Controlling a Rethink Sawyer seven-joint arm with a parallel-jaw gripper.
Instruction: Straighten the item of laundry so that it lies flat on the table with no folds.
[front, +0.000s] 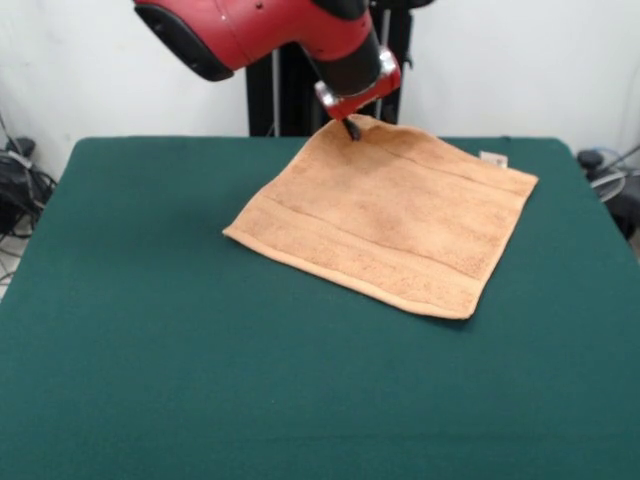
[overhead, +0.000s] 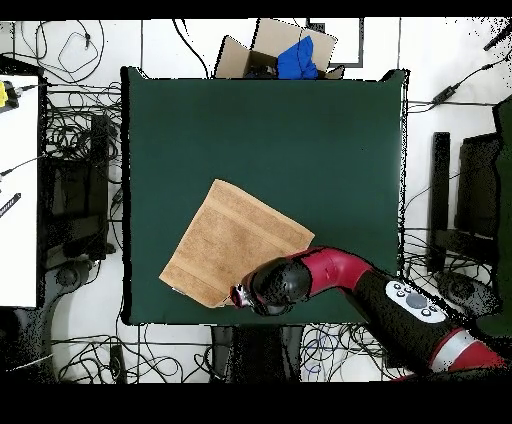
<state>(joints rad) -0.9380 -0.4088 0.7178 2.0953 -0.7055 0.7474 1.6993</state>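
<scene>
Towel (front: 385, 222) spread nearly flat, skewed, toward the far right of the green worktop (front: 150, 350) in the front view. Soft, light, limp terry; likely to drag and bunch. Best gripped at a corner. Gripper (front: 352, 130) on the far corner; jaws' state impossible to tell.

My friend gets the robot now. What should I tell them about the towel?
Gripper: at the towel's far corner, the one nearest the robot's base; I cannot tell whether it is open or shut.
Towel: spread out on the green table, turned like a diamond, white tag at one corner.
Done: it looks nearly flat, with no big folds.
Left: check the corner under the gripper, smooth it if needed, then lift the arm away.
</scene>
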